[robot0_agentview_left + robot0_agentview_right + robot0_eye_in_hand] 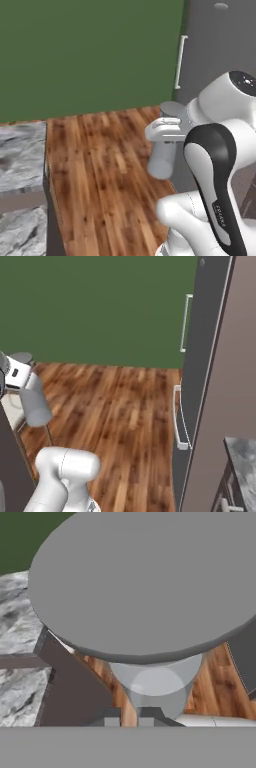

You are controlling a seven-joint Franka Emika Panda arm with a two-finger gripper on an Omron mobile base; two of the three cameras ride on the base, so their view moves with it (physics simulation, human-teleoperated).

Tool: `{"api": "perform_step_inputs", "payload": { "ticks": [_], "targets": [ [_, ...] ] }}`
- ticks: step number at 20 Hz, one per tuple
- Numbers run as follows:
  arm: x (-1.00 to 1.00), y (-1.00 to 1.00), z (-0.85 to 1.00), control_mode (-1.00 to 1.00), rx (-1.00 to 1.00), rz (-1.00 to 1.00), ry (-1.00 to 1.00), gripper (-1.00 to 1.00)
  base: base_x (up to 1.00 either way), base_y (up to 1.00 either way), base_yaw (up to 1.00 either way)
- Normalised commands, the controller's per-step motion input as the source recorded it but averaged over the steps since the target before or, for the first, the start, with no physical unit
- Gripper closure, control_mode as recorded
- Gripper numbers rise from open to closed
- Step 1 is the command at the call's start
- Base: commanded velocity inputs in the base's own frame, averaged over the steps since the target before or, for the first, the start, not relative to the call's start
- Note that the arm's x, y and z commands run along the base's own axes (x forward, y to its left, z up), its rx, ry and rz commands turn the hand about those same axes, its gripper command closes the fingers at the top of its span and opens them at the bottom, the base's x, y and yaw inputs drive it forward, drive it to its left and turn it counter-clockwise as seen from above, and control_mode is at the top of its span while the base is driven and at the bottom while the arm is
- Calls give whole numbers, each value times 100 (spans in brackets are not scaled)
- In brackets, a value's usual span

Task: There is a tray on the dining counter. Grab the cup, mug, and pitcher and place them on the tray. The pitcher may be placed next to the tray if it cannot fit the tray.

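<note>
**A:** So, from the left, what is there?

**B:** At the far left of the left base view, a grey-white marbled desk [20, 150] with a dark edge. I cannot tell which counter it is. Behind it stands a plain green wall [90, 55].

**A:** And next to the desk?

**B:** A brown wooden floor [105, 180] runs from the desk's edge to the foot of the wall.

**A:** Where is the pitcher?

**B:** The pitcher [161, 161] is up in the air over that floor, to the right of the desk and apart from it. It hangs below the white hand, slightly tilted, touching no surface. In the right base view it sits at the left edge, its lower end leaning to the right.

**A:** What about the gripper?

**B:** The gripper [129, 718] is closed on the pitcher. In the hand view the wide grey rim looms very near, the translucent body narrows toward the two dark finger tips [111, 717], and the tips sit close together at its base.

**A:** Further right?

**B:** A tall dark door [200, 371] with a pale upright handle [185, 323] high up and a second handle [178, 417] lower. At the near right corner another piece of marbled top [244, 456] shows.
</note>
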Motion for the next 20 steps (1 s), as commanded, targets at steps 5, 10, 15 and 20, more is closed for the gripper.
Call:
{"api": "perform_step_inputs", "payload": {
  "ticks": [5, 10, 15, 20],
  "targets": [
    [0, 0, 0, 100, 0, 0, 0, 100, 69, -6, -10],
    [0, 0, 0, 100, 0, 0, 0, 100, 58, 0, -6],
    [0, 0, 0, 100, 0, 0, 0, 100, 75, -5, -5],
    [0, 0, 0, 100, 0, 0, 0, 100, 96, -15, -6]
  ]
}}
